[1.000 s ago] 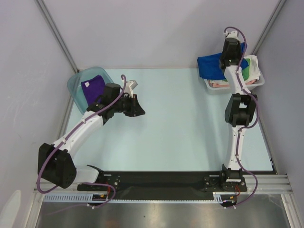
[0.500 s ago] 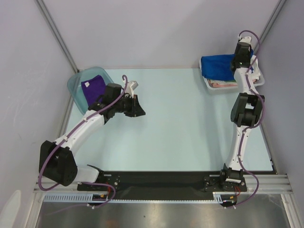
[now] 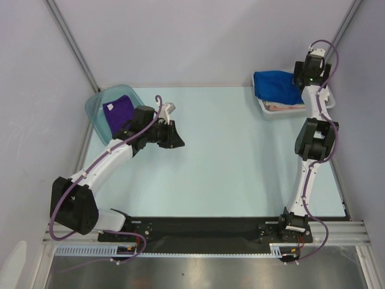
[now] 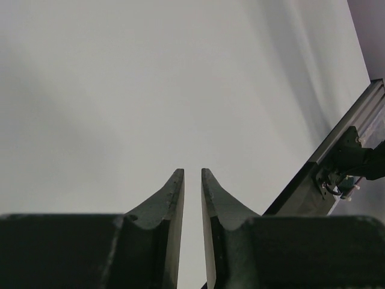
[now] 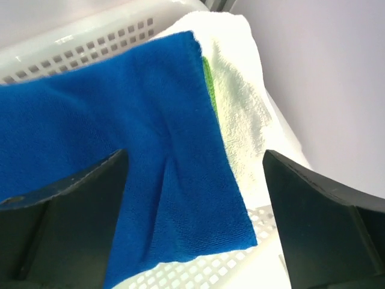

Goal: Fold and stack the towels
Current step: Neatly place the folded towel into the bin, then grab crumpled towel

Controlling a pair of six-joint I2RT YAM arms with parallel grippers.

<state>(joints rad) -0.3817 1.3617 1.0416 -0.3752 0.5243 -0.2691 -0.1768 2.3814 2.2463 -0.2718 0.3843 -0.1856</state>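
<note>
The royal blue towel (image 3: pixel 275 86) lies draped over the white basket (image 3: pixel 265 109) at the back right. In the right wrist view the blue towel (image 5: pixel 120 150) fills the space below my right gripper (image 5: pixel 192 198), which hangs open above it and holds nothing. A sliver of the green towel (image 5: pixel 209 84) shows beside it. The dark purple towel (image 3: pixel 117 111) lies in a clear bin (image 3: pixel 96 107) at the back left. My left gripper (image 3: pixel 175 138) hovers over the table right of that bin. Its jaws (image 4: pixel 192 174) stand a narrow gap apart with nothing between them.
A white cloth (image 5: pixel 240 108) lies in the perforated basket (image 5: pixel 72 42) next to the blue towel, and a pinkish item (image 3: pixel 281 107) shows at the basket's front. The enclosure walls stand close behind the basket. A black rail (image 3: pixel 198 227) runs along the near edge.
My right gripper has opened and let go of the blue towel, moving down; the towel now rests on the basket. The left arm has barely moved.
</note>
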